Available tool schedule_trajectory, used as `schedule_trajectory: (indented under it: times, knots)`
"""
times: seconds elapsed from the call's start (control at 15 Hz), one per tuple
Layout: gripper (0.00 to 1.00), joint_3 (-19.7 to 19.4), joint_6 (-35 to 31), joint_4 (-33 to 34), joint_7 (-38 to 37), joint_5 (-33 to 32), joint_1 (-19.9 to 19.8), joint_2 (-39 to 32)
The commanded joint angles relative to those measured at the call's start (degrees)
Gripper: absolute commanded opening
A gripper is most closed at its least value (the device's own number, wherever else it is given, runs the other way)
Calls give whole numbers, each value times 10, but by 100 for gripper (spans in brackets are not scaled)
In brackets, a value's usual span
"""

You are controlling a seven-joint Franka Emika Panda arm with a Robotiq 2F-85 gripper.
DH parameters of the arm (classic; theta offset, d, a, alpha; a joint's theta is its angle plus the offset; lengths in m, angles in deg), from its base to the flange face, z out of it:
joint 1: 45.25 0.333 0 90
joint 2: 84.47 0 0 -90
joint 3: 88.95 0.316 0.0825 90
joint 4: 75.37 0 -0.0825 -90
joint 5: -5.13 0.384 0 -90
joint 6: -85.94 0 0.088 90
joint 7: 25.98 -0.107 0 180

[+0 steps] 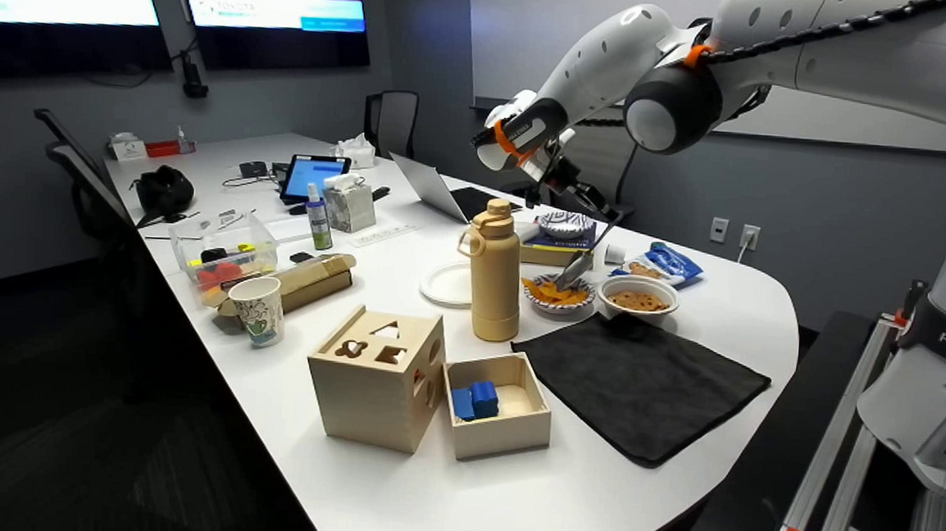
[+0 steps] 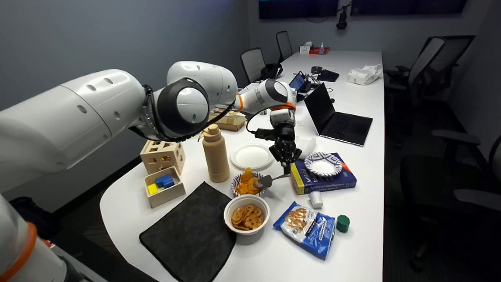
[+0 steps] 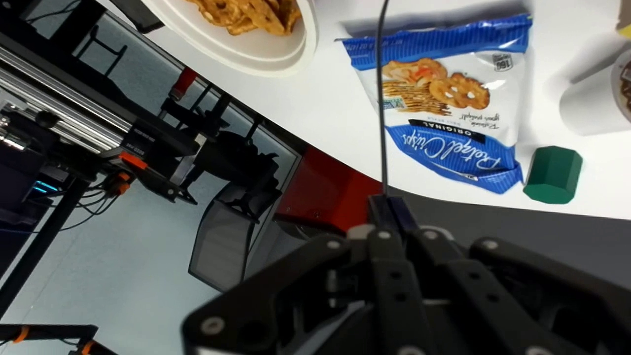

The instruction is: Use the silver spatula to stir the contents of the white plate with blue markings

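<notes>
At the patterned plate [image 1: 557,307], in both exterior views only: spatula blade [image 1: 576,270]

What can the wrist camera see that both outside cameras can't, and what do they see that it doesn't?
Only the wrist view shows a big red thing past the edge of the table.
Only the exterior views show the white plate with blue markings holding orange chips, the silver spatula's blade, the tan bottle and the laptop.
All of them show the gripper holding the spatula's thin handle, the pretzel bag, the white snack bowl and the small white cup.
</notes>
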Motion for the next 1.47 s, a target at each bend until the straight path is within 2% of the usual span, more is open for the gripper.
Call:
schedule_trajectory:
  times: [0.0, 0.07, 0.27, 0.73, 0.8, 1.0, 1.4]
  knots:
    - [1, -19, 75, 35, -36, -10, 16, -31]
    - [1, 7, 91, 54, -27, -37, 6, -40]
    - [1, 25, 98, 56, 12, -51, 8, -45]
    - [1, 79, 82, 77, 36, -15, -12, -39]
    - [1, 78, 69, 60, 34, -4, -9, -28]
    - [1, 76, 59, 62, 1, 6, -12, -28]
    - [1, 51, 74, 52, -23, -5, -9, -25]
